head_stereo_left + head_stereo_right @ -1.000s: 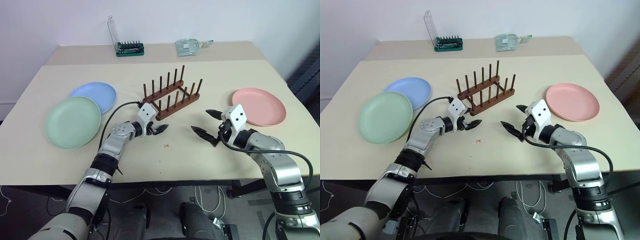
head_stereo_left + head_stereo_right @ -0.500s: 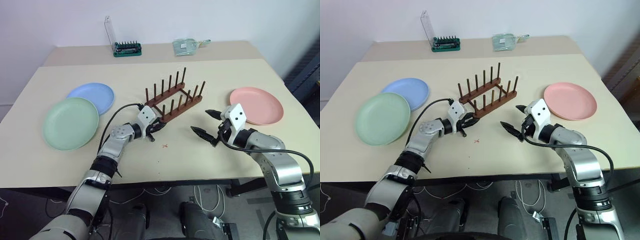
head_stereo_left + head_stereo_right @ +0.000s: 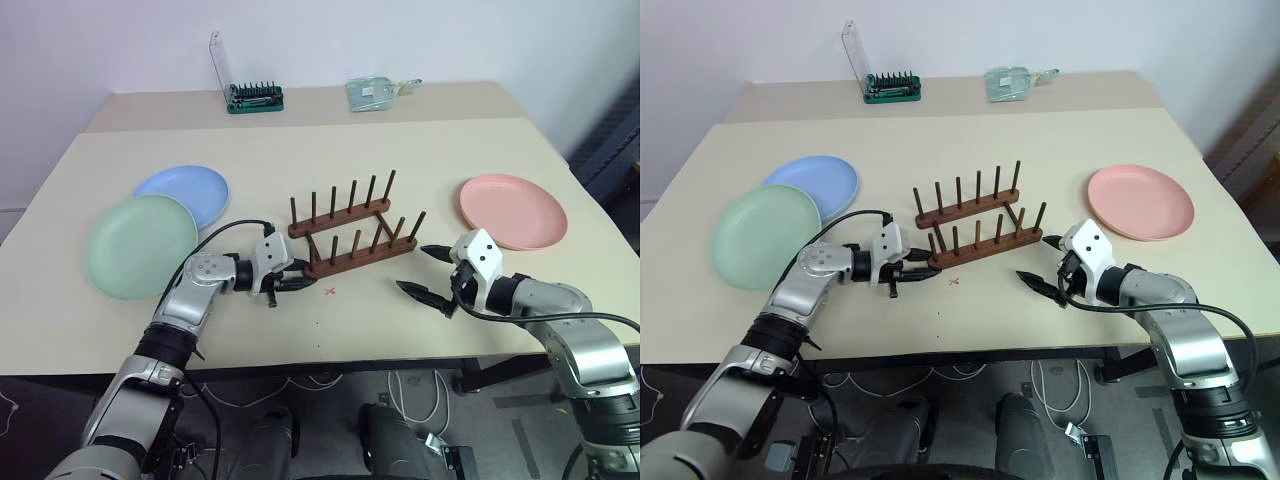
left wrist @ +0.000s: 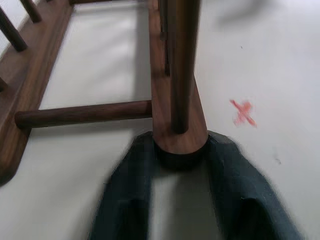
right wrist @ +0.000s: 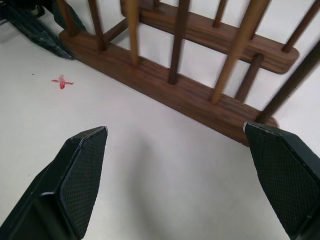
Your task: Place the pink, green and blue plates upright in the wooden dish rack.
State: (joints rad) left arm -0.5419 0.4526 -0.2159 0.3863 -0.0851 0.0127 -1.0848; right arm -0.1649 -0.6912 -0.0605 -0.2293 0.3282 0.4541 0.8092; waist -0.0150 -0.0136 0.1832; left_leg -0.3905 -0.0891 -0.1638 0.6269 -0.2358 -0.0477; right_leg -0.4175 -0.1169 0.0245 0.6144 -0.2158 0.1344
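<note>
Left gripper (image 3: pixel 912 276): we clamp the rack (image 3: pixel 975 225) rail end; it sits aslant to the table (image 3: pixel 1140 130) front edge.
Right gripper (image 3: pixel 1044 262): jaws apart, empty.

We see a beige table (image 3: pixel 420 150) filling most of the frame, a second, similar tabletop (image 3: pixel 160 103) butted against its far edge. A plain white wall (image 3: pixel 400 40) runs across the top. Cables (image 3: pixel 410 400) lie on the grey floor (image 3: pixel 480 415) at the bottom.
</note>
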